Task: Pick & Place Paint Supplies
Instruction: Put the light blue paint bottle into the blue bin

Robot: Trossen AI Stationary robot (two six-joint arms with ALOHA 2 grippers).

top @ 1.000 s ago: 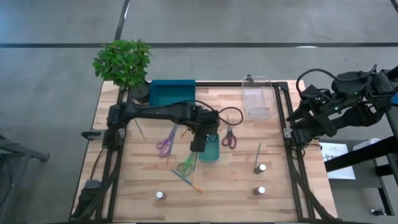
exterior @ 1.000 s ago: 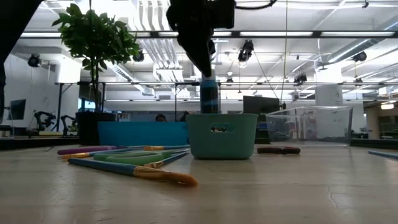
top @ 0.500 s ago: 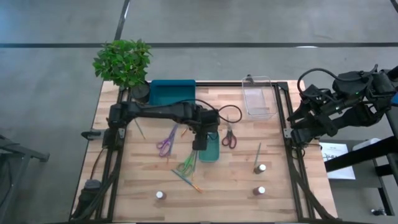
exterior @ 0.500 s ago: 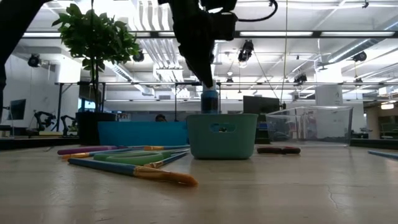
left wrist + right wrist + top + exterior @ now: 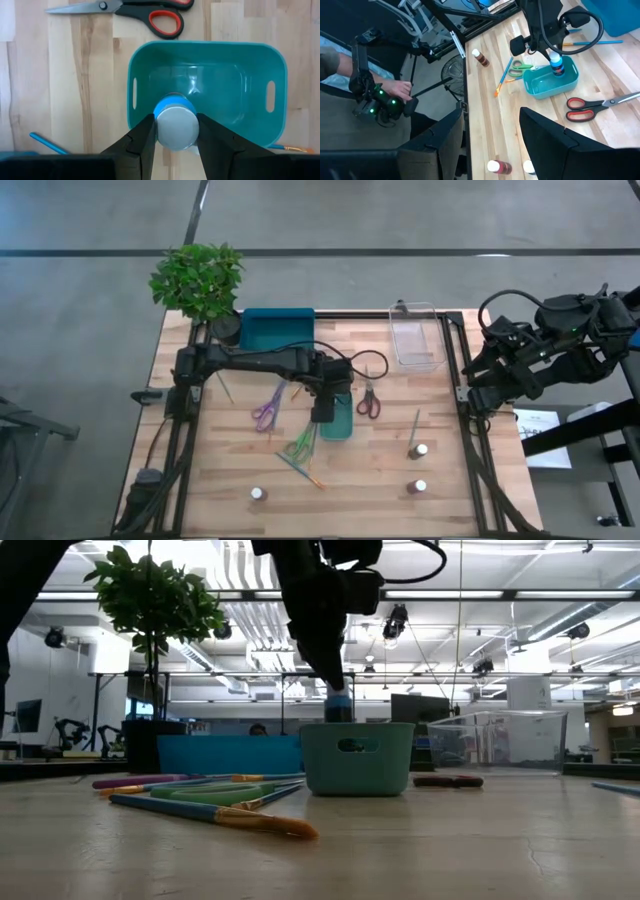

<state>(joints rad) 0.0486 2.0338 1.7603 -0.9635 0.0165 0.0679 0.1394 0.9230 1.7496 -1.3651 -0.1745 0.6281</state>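
My left gripper (image 5: 322,412) is shut on a blue pot with a white cap (image 5: 175,129), right over the small teal tray (image 5: 340,426) at mid-table. In the low view the pot (image 5: 338,708) sticks up above the tray's wall (image 5: 358,758), which hides its lower part. Loose pots (image 5: 257,493) (image 5: 420,450) (image 5: 420,486) stand near the front. Red scissors (image 5: 368,400), purple scissors (image 5: 267,408), green scissors (image 5: 300,445) and brushes (image 5: 302,470) (image 5: 415,425) lie flat. My right gripper (image 5: 492,142) waits open, off the table's right edge. My left gripper pinches the pot's upper end, at the sides of the white cap (image 5: 159,131), between its two fingers (image 5: 145,142). The fingers come steeply from above. The pot stands upright with its lower part inside the tray; whether it rests on the tray's floor I cannot tell.
A large teal tray (image 5: 275,330) and a clear tray (image 5: 415,335) stand at the far edge, with a potted plant (image 5: 200,280) at the far left corner. Beside the table a person's hand (image 5: 395,90) holds a dark device.
My left gripper has sunk toward the small teal tray with the pot still in its hold. Less of the pot now shows above the tray's wall in the low view.
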